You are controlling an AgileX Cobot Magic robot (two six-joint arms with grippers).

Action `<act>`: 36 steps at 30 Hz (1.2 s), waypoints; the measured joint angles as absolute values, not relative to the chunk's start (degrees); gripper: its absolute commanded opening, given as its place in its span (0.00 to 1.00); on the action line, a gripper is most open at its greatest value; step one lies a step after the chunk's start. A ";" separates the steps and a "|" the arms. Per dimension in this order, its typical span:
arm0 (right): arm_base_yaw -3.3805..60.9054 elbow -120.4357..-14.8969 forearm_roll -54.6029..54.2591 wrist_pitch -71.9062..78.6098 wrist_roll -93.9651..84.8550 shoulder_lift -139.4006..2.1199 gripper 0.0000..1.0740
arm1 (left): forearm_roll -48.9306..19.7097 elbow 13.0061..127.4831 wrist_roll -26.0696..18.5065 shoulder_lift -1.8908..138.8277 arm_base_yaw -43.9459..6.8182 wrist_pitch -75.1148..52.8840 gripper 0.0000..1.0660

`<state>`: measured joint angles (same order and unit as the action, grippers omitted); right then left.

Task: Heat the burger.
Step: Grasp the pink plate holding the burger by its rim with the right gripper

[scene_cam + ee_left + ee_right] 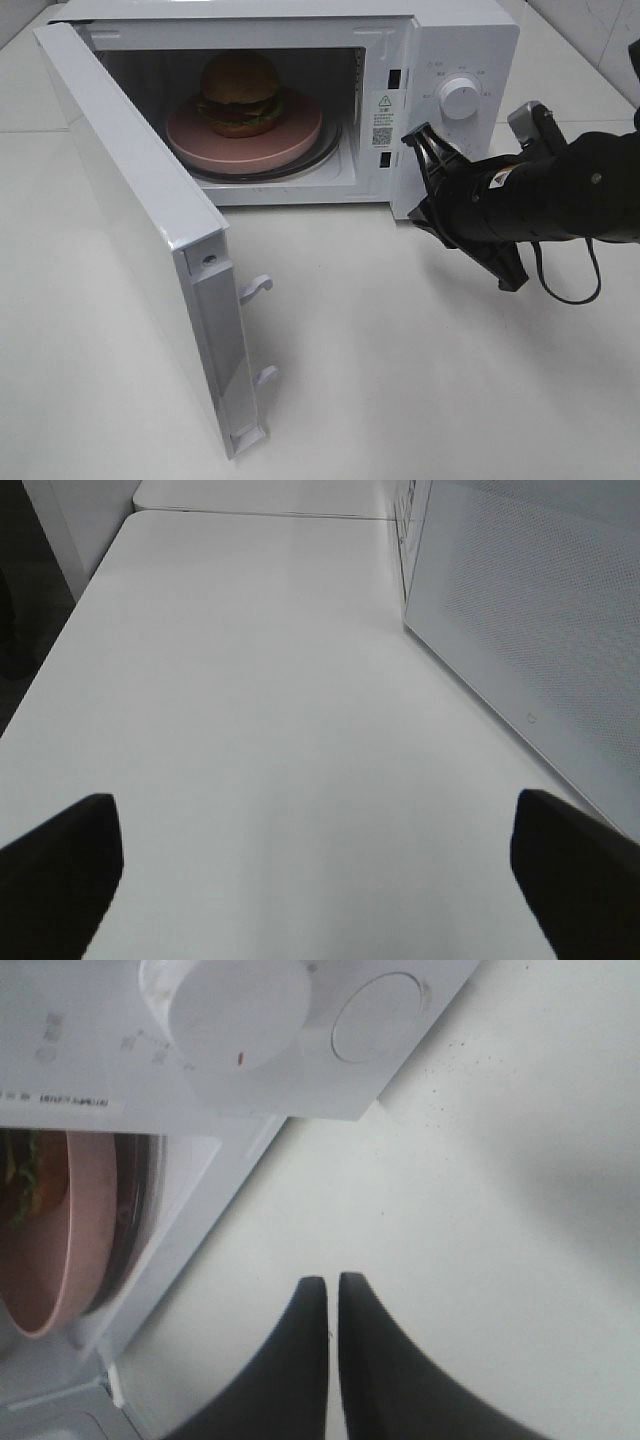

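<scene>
exterior high, step: likely working the microwave's controls; the shut right gripper is near the dial, the door point(130, 200) wide open.
exterior high, burger: burger point(239, 92) upper centre inside the microwave point(470, 40), on a pink plate point(300, 135); glossy brown bun, dark patty.
left wrist: left gripper point(318, 870) spread wide, empty.
right wrist: right gripper point(332, 1280) pinched together, empty; burger's green edge at left.

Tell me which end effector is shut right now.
The right end effector: its fingers press together near the microwave dial. The left end effector stands wide open over the table.
</scene>
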<state>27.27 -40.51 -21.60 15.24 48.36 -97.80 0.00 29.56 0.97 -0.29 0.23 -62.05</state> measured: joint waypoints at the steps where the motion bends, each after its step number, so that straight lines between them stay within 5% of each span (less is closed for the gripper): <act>1: 27.27 -40.51 -21.60 15.24 48.36 -97.80 0.01 | 0.00 29.56 0.97 -0.29 0.23 -62.05 0.92; 19: 27.27 -40.57 -17.59 -6.19 16.33 -87.61 0.05 | 0.00 29.56 0.97 -0.29 0.23 -62.05 0.92; 36: 27.27 -55.41 -5.21 -33.29 0.00 -86.92 0.08 | 0.00 29.56 0.97 -0.29 0.23 -62.05 0.92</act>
<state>27.27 -55.41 -5.21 -33.29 0.00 -86.92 0.00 29.56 0.97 -0.29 0.23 -62.05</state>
